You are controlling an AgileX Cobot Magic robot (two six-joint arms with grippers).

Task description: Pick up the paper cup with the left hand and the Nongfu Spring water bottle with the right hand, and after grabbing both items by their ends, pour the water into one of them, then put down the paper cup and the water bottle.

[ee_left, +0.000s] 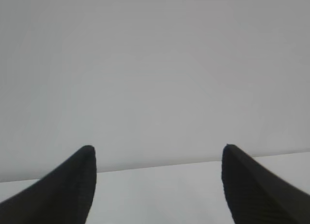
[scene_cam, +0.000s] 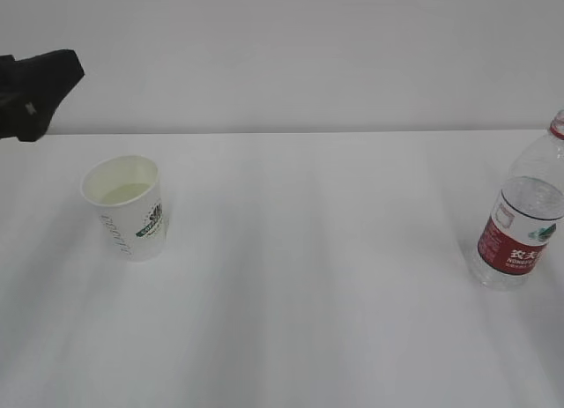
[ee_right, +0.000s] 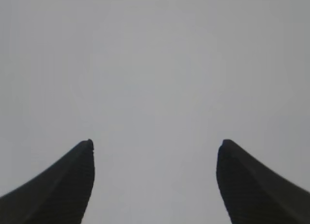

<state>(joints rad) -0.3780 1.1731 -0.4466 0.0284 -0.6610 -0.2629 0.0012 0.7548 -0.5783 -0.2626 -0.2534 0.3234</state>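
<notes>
Water (scene_cam: pixel 123 193) was seen low inside the paper cup (scene_cam: pixel 128 207), which was stood upright on the left part of the white table (scene_cam: pixel 308 276). The Nongfu Spring water bottle (scene_cam: pixel 522 221) was stood upright far to the right, well apart from the cup. The left gripper (ee_left: pixel 157 158) was held wide open with nothing between its fingers. The right gripper (ee_right: pixel 155 151) was held wide open and empty too.

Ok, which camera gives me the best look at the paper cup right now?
The exterior view: the paper cup stands upright and whole on the table's left side. Neither wrist view shows it; each shows only its own open fingertips against blank background.
</notes>
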